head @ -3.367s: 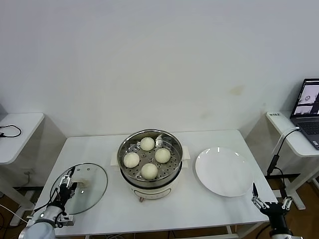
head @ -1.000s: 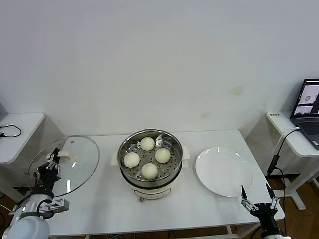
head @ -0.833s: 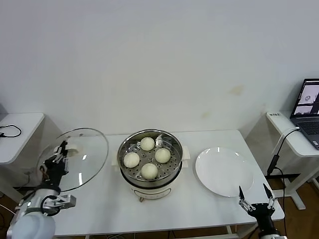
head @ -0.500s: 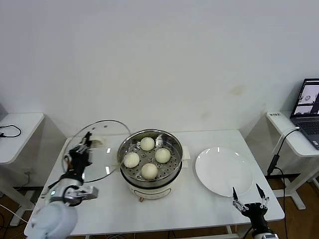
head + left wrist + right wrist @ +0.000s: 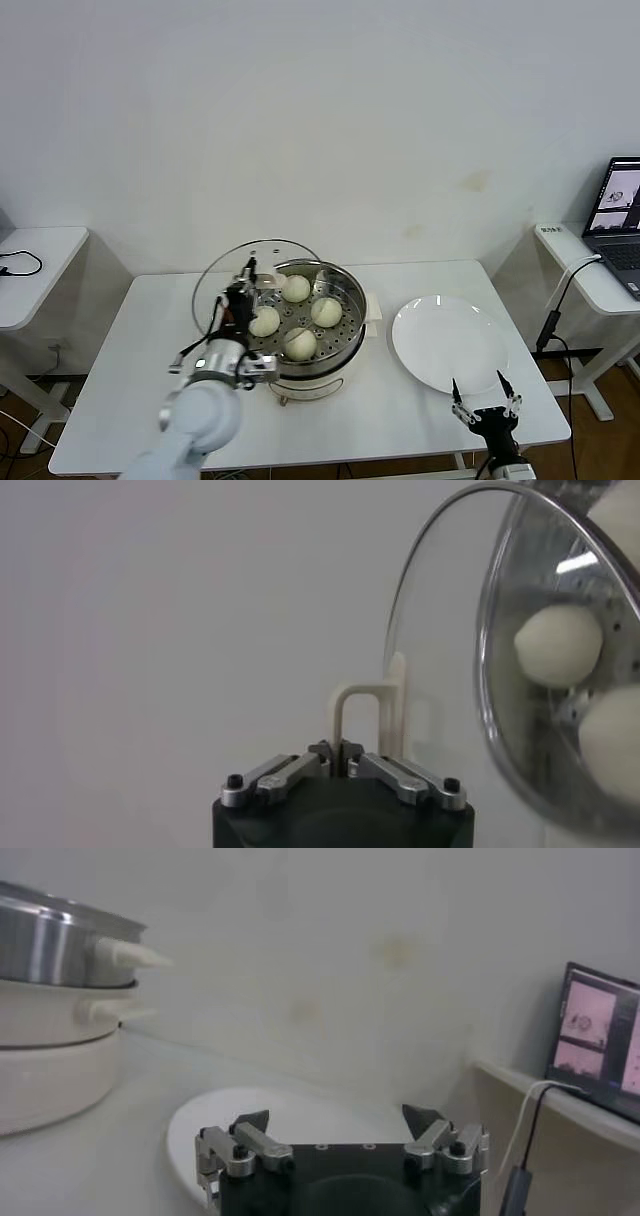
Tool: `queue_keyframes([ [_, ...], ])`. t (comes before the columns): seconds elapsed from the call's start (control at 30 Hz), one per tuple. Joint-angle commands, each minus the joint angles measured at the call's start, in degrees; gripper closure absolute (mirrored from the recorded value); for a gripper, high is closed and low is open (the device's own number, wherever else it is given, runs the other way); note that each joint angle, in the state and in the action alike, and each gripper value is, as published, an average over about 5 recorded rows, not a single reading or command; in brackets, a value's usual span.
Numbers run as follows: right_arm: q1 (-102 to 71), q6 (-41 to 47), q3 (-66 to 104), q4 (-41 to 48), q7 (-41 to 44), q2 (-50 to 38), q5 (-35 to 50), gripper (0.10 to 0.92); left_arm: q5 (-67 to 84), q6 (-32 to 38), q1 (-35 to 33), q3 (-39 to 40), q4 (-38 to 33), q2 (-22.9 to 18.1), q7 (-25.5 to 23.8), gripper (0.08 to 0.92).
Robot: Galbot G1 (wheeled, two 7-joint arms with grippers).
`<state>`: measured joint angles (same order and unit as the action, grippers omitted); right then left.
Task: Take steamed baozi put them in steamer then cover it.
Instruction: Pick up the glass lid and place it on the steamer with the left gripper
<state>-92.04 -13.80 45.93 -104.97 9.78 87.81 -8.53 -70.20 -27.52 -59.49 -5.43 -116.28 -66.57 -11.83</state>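
Several white baozi [image 5: 325,311] lie on the perforated tray inside the steel steamer [image 5: 320,365] at the table's middle. The clear glass cover [image 5: 222,280] hangs tilted over the steamer's left rim. My left gripper [image 5: 243,292] is shut on the cover's cream handle [image 5: 365,710]. In the left wrist view the gripper [image 5: 341,765] pinches the handle's thin bar, and a baozi [image 5: 558,645] shows through the glass [image 5: 440,630]. My right gripper [image 5: 483,392] hovers open and empty near the table's front edge, just in front of the plate; it also appears open in its own wrist view [image 5: 338,1120].
A flat white plate [image 5: 450,345] lies to the right of the steamer. A side table with a laptop [image 5: 620,215] stands at the far right, and a small white table [image 5: 35,265] at the far left. The steamer's side [image 5: 60,948] shows in the right wrist view.
My left gripper has lifted the cover off the table's left side and carried it right, up to the steamer's left rim. The right gripper has drifted slightly left along the front edge.
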Motion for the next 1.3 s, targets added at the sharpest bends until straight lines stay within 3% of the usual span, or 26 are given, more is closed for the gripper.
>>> queue_keyframes([
  [0.03, 0.0, 0.3, -0.9, 0.5, -0.5, 0.6, -3.0, 0.202, -13.0, -3.3, 6.1, 10.8, 4.8, -8.5, -6.8, 0.873],
  [0.63, -0.8, -0.1, -1.4, 0.3, -0.4, 0.3, -2.4, 0.202, -18.5, -2.6, 5.5, 11.3, 10.9, -11.4, -8.2, 0.873],
  [1.3, -1.3, -1.2, -1.9, 1.4, -0.3, 0.2, -3.3, 0.203, -15.5, -3.1, 4.6, 6.8, 10.1, -12.0, -8.1, 0.873],
])
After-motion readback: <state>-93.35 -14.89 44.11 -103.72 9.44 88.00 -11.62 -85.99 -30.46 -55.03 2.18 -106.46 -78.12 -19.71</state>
